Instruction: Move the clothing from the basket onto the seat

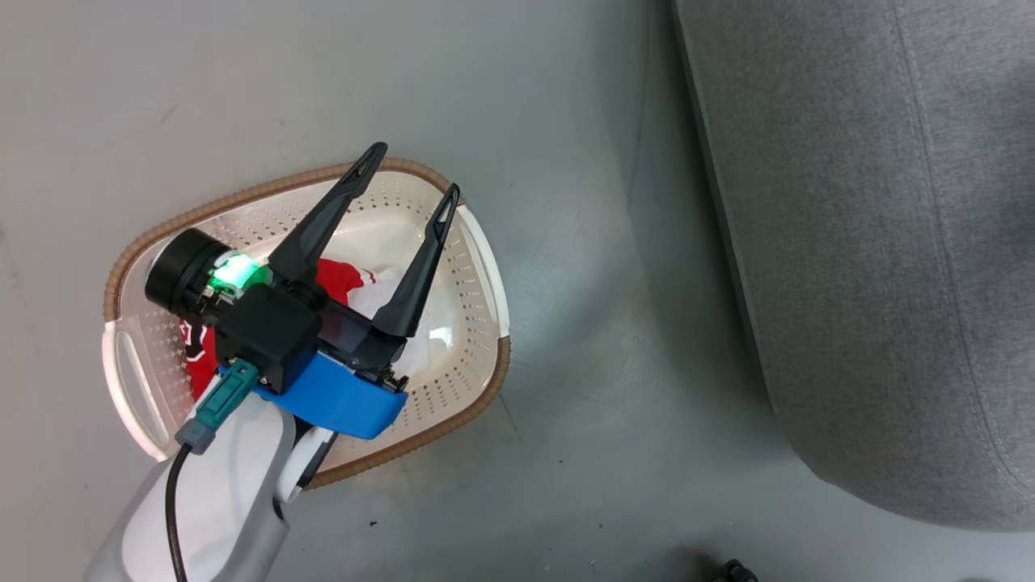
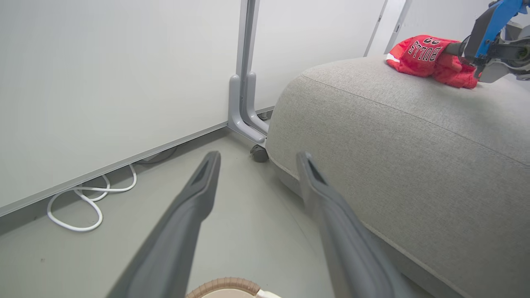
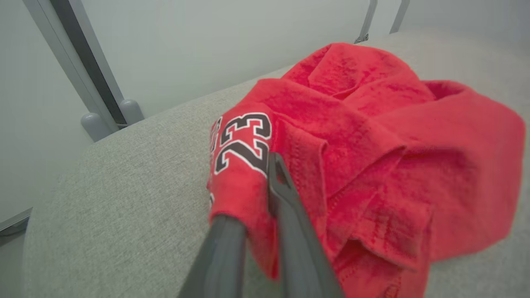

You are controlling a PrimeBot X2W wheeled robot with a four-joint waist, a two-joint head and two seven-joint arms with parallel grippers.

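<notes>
perforated plastic basket (image 1: 477, 267), cloth seat (image 1: 873, 242)

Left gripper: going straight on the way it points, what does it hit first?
Probably the dark wheel under the grey post, or the rounded end of the sofa beside it. Way there looks free; depth unclear.

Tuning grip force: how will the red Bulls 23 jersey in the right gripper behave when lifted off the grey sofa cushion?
Probably floppy: the red Bulls 23 jersey lies crumpled in soft folds on the grey fabric sofa cushion. Likely light, since the right gripper pinches just one fold. Loose parts may dangle.
</notes>
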